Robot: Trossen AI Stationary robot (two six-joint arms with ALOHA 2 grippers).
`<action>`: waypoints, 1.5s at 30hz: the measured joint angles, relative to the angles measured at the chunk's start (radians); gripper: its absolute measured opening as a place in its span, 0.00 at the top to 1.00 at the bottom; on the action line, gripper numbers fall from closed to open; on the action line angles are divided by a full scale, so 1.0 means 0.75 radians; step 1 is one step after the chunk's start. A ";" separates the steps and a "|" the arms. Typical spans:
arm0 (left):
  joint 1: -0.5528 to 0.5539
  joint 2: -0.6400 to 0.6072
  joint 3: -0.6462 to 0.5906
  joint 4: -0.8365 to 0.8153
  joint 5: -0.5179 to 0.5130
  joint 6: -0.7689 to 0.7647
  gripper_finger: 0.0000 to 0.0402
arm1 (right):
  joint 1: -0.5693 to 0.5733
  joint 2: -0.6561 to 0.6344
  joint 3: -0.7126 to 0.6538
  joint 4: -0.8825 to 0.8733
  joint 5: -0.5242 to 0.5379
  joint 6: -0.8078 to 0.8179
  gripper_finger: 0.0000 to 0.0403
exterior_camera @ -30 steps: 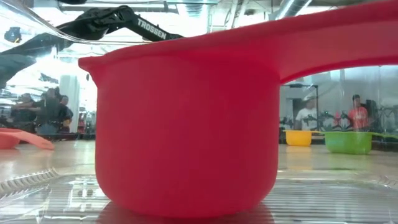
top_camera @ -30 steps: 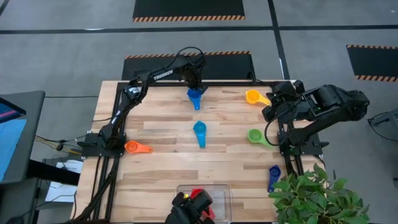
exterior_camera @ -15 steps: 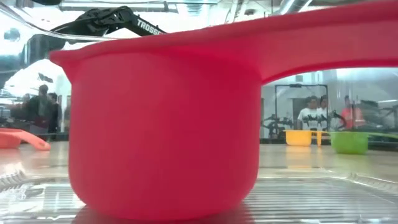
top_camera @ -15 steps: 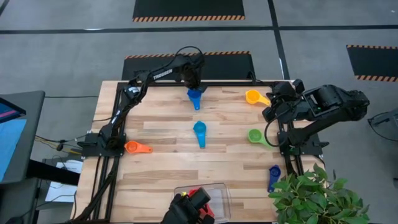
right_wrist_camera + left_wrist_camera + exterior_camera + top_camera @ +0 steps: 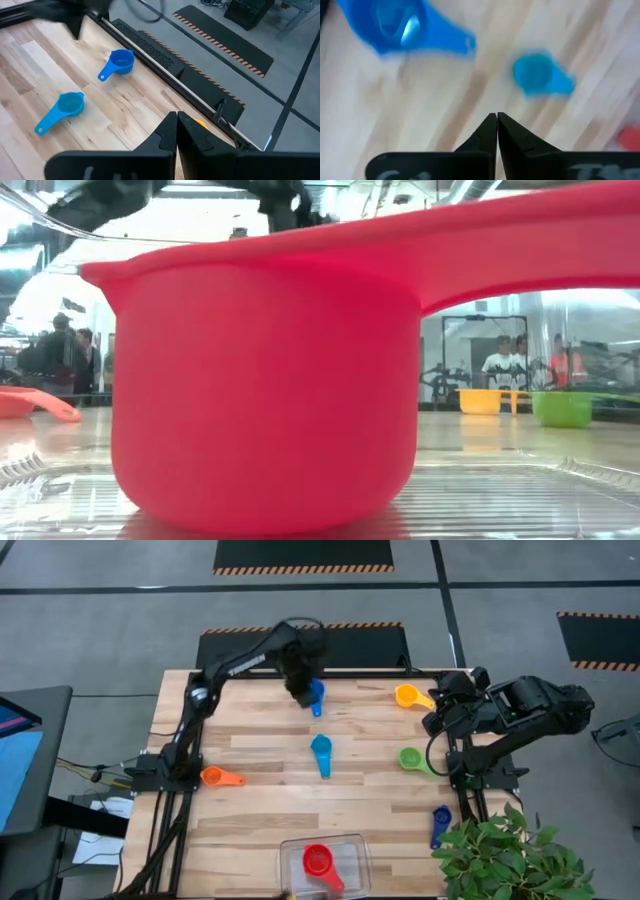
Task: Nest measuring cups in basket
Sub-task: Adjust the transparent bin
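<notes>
The red cup [image 5: 318,862] [image 5: 265,390] stands upright on the floor of the clear basket [image 5: 352,845] [image 5: 520,500] at the table's near edge. My left gripper [image 5: 300,685] [image 5: 496,116] is shut and hovers near the far edge, just beside a blue cup [image 5: 317,696] [image 5: 400,27]. A light blue cup [image 5: 321,753] [image 5: 540,77] lies mid-table. Orange [image 5: 222,777], yellow [image 5: 410,696], green [image 5: 412,758] and dark blue [image 5: 440,823] cups lie scattered on the wood. My right gripper [image 5: 437,718] [image 5: 176,116] is shut and waits at the right edge, beside the yellow cup.
A potted plant [image 5: 505,860] overhangs the near right corner. The arms' black frames run along the left [image 5: 175,770] and right [image 5: 465,775] table edges. People stand in the room beyond the table [image 5: 505,370]. Bare wood lies between the light blue cup and the basket.
A dark object that covered the basket at the near edge has withdrawn out of view, and the red cup now shows uncovered in the basket; it slid slightly sideways there. My left arm has swung, carrying its gripper a little toward the near-left, beside the blue cup.
</notes>
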 joint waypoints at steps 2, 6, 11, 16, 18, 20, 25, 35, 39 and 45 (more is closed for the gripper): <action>-0.089 -0.065 -0.001 0.044 -0.033 0.011 1.00 | -0.007 0.000 0.000 0.000 0.000 -0.001 0.92; -0.286 -0.227 0.005 0.030 -0.008 -0.001 1.00 | -0.008 0.000 0.000 0.000 0.000 -0.001 0.92; -0.651 -0.335 -0.002 0.028 -0.287 -0.235 1.00 | 0.054 0.009 0.000 0.028 -0.067 0.000 0.92; -1.051 -0.344 -0.002 0.028 -0.582 -0.529 1.00 | 0.209 0.077 -0.001 0.127 -0.135 -0.045 0.92; -1.188 -0.337 -0.009 0.045 -0.647 -0.626 1.00 | 0.276 0.114 -0.001 0.147 -0.162 -0.056 0.92; -1.303 -0.338 -0.066 0.107 -0.703 -0.761 1.00 | 0.329 0.146 -0.001 0.150 -0.188 -0.026 0.92; -1.467 -0.329 -0.368 0.527 -0.705 -0.960 1.00 | 0.424 0.183 -0.002 0.151 -0.175 0.132 0.92; -1.515 -0.331 -0.784 1.128 -0.654 -1.060 1.00 | 0.435 0.168 0.000 0.259 -0.074 0.283 0.92; -1.489 -0.331 -0.920 1.343 -0.604 -1.060 1.00 | 0.436 0.176 0.000 0.297 -0.075 0.264 0.92; -1.435 -0.329 -0.980 1.421 -0.575 -1.045 1.00 | 0.436 0.176 0.000 0.303 -0.083 0.259 0.92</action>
